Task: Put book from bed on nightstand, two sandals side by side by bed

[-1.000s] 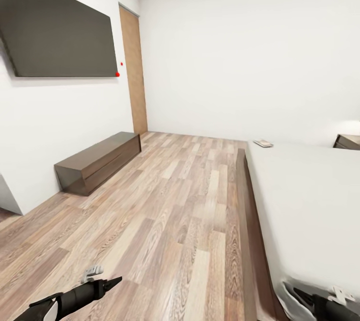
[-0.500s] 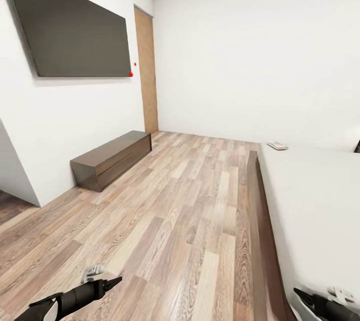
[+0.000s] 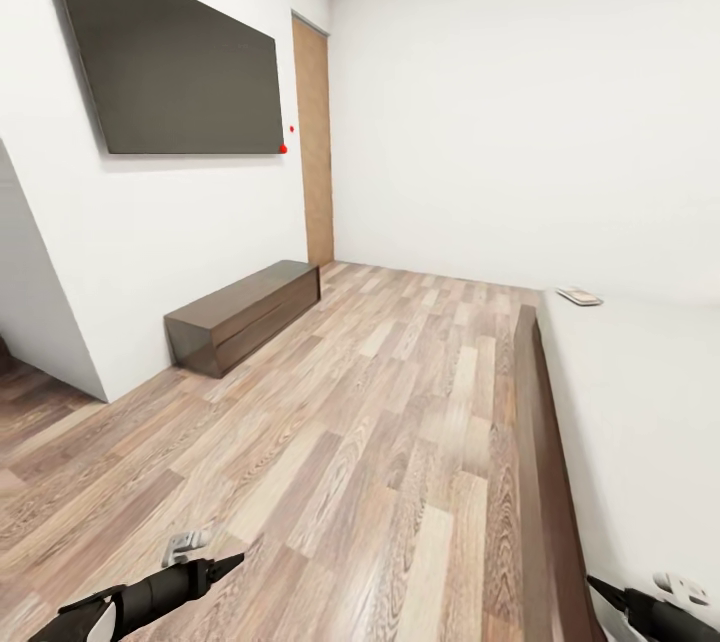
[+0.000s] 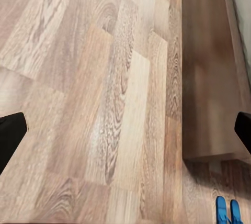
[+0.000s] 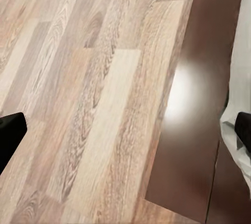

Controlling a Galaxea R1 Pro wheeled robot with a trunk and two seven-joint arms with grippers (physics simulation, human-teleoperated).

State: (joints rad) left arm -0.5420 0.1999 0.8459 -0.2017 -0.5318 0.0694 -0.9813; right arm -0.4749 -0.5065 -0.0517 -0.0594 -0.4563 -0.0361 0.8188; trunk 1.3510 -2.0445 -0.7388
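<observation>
Both my grippers, left (image 3: 225, 562) and right (image 3: 600, 585), hang spread and empty. The book (image 3: 580, 297) lies at the bed's (image 3: 640, 402) far corner; rolling close, I risk clipping the bed's frame.

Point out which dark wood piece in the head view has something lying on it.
The bed at the right: the book lies on its pale mattress at the far end. The low cabinet under the wall screen carries nothing.

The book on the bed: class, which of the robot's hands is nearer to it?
Right. The right hand sits by the bed, on the book's side; the left hand hangs over the floor, farther across.
</observation>
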